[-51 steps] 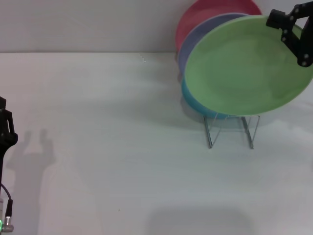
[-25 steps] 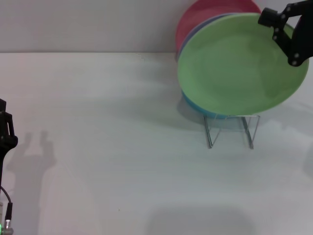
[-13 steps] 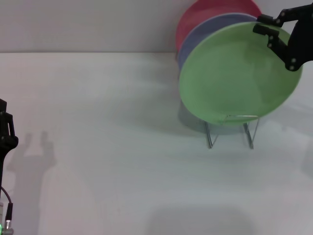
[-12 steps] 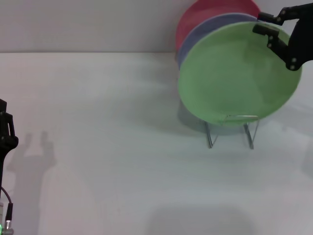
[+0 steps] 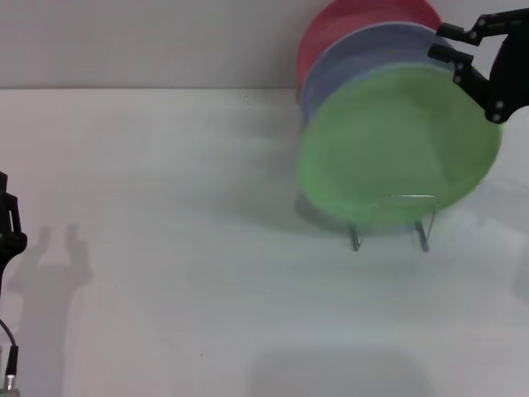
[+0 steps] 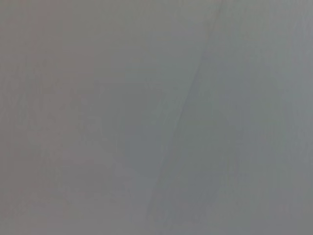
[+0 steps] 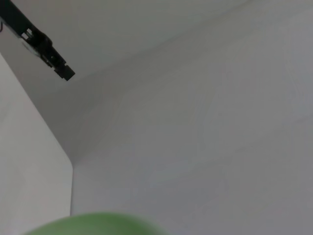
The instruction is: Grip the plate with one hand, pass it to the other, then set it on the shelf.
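Plate [image 5: 397,153]: matte light green finish, smooth. Shelf [image 5: 388,222]: thin silver wire (metallic sheen noted). Table [image 5: 165,248]: white, matt, smooth. Right tool [image 5: 450,45]: black, matt.

the wide white tabletop [image 5: 182,248] lies bare across its left and middle, open from the front edge to the pale back wall [image 5: 149,41]. at the right rear stands the thin silver wire dish rack [image 5: 390,223], filled by four upright plates packed one behind another: the round matte light green plate [image 5: 397,153] in front, a teal plate hidden behind it, then a lavender plate [image 5: 364,54], a red plate [image 5: 347,21] at the back. the black right gripper [image 5: 463,50] sits at the green plate's upper right rim, blocking that side. the black left gripper [image 5: 8,219] hangs at the far left edge, well apart from the rack
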`<action>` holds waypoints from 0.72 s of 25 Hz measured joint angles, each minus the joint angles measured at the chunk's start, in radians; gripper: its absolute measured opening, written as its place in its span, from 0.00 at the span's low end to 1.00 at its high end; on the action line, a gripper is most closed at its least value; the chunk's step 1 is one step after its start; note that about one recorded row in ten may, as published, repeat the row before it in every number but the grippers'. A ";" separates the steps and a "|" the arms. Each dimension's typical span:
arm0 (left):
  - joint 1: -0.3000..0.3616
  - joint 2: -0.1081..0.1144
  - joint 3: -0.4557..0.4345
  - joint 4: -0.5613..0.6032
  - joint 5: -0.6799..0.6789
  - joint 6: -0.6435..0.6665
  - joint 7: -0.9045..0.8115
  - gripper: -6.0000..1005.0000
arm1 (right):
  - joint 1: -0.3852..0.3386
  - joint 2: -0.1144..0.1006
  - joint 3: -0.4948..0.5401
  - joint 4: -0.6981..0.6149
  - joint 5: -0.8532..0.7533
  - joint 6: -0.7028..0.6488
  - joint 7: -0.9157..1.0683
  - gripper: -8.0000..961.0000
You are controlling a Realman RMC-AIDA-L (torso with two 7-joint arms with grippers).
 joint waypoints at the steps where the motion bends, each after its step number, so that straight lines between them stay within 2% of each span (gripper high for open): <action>1: 0.001 0.000 0.000 0.000 0.000 0.001 0.000 0.34 | -0.006 0.001 -0.009 -0.004 0.010 -0.001 0.006 0.14; 11: 0.008 0.003 0.000 0.009 0.003 0.014 -0.005 0.34 | -0.071 0.002 -0.037 0.004 0.115 -0.021 0.050 0.14; 13: 0.008 0.003 0.000 0.011 0.003 0.015 -0.009 0.34 | -0.087 0.002 -0.038 0.003 0.171 -0.041 0.100 0.14; 14: 0.009 0.003 0.001 0.012 0.003 0.016 -0.010 0.34 | -0.105 0.001 -0.035 0.003 0.248 -0.059 0.170 0.14; 15: 0.009 0.004 0.001 0.013 0.003 0.017 -0.010 0.34 | -0.105 0.001 -0.035 0.003 0.248 -0.059 0.170 0.14; 18: 0.010 0.004 0.007 0.024 0.003 0.029 -0.010 0.34 | -0.145 -0.001 -0.025 0.018 0.431 -0.063 0.325 0.14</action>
